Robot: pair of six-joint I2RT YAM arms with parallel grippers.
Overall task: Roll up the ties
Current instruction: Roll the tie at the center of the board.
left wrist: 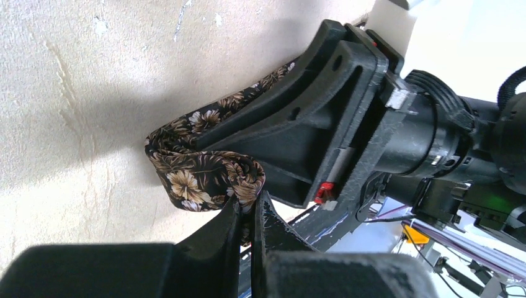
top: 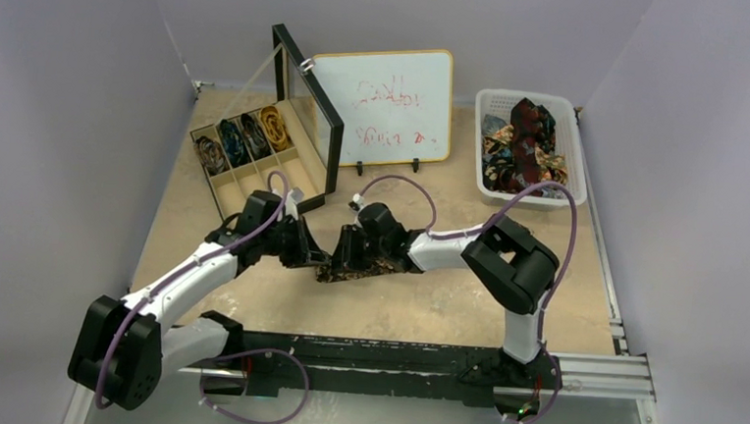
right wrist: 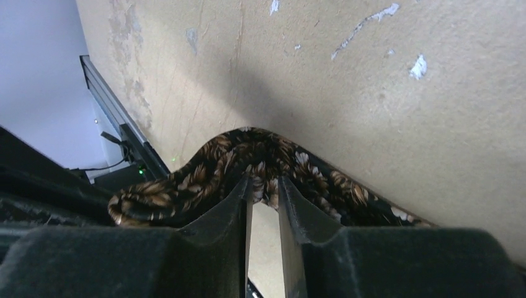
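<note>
Tabletop [top: 444, 310], tie [left wrist: 198, 177] in both hands [left wrist: 251, 210] [right wrist: 263, 187]

left arm [top: 185, 274] extended | left fingers [left wrist: 218, 239] pinched together | right arm [top: 510, 265] folded inward | right fingers [right wrist: 231, 211] nearly together

From my seat I see a scribbled whiteboard [top: 394, 107] at the back, a white basket [top: 526, 94] right, and an open wooden box [top: 238, 192] left.

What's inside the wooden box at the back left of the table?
Four rolled ties, one at the far end of each slot. The left arm hides one near corner of the wooden box.
</note>
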